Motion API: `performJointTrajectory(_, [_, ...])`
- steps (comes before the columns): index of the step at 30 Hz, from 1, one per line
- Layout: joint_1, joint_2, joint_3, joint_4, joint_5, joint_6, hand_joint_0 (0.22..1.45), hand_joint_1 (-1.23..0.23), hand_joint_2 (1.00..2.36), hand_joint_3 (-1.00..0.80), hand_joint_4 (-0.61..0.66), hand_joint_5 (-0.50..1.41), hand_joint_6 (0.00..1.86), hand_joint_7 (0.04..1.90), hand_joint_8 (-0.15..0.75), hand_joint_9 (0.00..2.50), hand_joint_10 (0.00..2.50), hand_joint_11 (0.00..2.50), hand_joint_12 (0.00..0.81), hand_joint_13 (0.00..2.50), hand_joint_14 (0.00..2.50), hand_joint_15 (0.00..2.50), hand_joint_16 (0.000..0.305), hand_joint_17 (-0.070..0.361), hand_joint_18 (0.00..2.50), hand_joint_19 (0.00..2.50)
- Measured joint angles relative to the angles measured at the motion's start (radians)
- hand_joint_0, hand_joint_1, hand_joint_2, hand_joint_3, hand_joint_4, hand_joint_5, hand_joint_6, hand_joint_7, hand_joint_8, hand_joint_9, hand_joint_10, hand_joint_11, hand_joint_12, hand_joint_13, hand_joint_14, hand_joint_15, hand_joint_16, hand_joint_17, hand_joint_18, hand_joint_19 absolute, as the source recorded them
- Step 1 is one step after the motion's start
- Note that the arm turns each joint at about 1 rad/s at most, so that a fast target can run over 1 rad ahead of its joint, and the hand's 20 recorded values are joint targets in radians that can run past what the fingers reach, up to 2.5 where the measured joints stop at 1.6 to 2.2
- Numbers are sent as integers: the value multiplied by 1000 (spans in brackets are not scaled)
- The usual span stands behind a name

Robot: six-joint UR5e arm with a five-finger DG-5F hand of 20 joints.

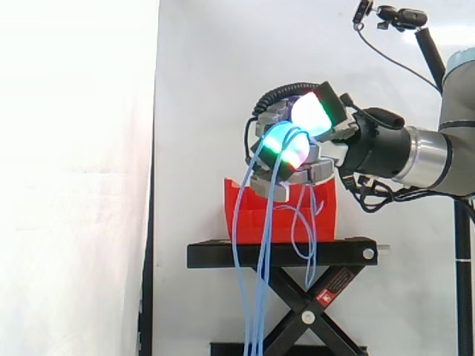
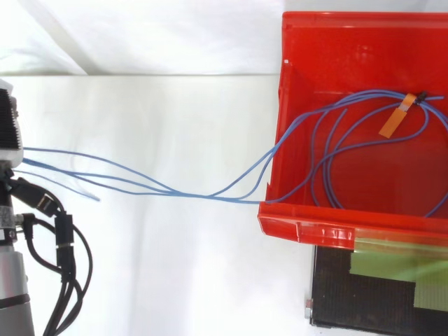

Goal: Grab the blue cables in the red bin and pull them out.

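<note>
right now, left of the red bin [image 1: 249, 221], the blue cables [image 2: 210, 197] hang in long slack strands past the edge of the black stand [image 1: 223, 256] and on down below the bin. above the bin, the hand [image 1: 319, 148] has its fingers [image 1: 286, 142] spread, with the bundle looped over the glowing pads. from above, the strands cross the bin's low front lip and run into a loose coil inside, over toward the bin's right side, where an orange tag [image 2: 394, 122] and a dark tie bind them. so the cables are part out, part in. the risk, as i judge it: that tied coil catches on the bin's wall and drags or tips the bin off the stand, or the thin strands slide off the hand if the pull meets that snag.
</note>
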Motion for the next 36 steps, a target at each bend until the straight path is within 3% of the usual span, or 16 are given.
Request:
performJointTrajectory(27, [-2,0,0,10,-3,0,988,-1078,1012,-723,128,929,18,580,35,1379,35,1864,384,1652,0,1743,43,98,973,1068])
performJointTrajectory(36, [-3,0,0,10,-3,0,880,-1016,1002,-942,140,933,18,585,38,1381,34,1898,394,1645,27,1711,43,96,965,1094])
